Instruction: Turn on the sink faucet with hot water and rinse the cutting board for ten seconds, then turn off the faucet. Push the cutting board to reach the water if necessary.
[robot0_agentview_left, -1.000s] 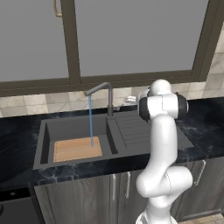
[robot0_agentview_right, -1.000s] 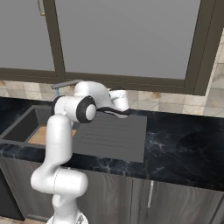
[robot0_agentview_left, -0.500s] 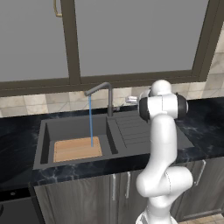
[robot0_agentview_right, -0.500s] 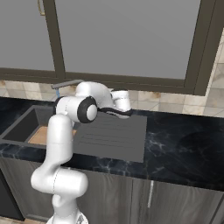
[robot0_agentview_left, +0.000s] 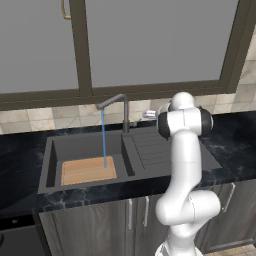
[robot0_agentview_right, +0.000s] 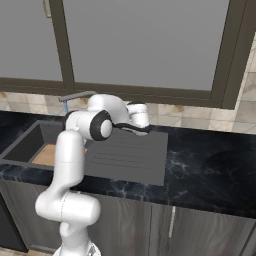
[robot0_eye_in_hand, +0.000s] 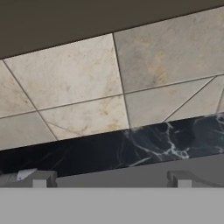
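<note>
One thin blue stream of water (robot0_agentview_left: 104, 138) running straight down from the tip of the sink faucet (robot0_agentview_left: 121, 109), landing on the cutting board (robot0_agentview_left: 88, 170) near its right edge. Lying flat on the floor of the sink (robot0_agentview_left: 55, 150), toward the front, so already under the flow and probably needing no push. Rinse step judged to be under way, with the shut-off left to do.

Gripper (robot0_eye_in_hand: 111, 179) parked up behind the ribbed drainboard (robot0_agentview_left: 155, 150), close to the tiled backsplash (robot0_eye_in_hand: 92, 96), just right of the faucet post (likely kept there to stay within reach of the small side lever for the closing move). Pointed at the wall: tiles above, a band of black marbled countertop (robot0_eye_in_hand: 144, 146) below. Two dark fingertips (robot0_eye_in_hand: 39, 179) set wide apart at the bottom of the hand view, nothing between them, so spread open and holding nothing.

Board well apart from the claw: down in the basin, to the left of the hand and lower, with the faucet post standing between. Lever too small to make out its setting, so hot or cold not readable.
</note>
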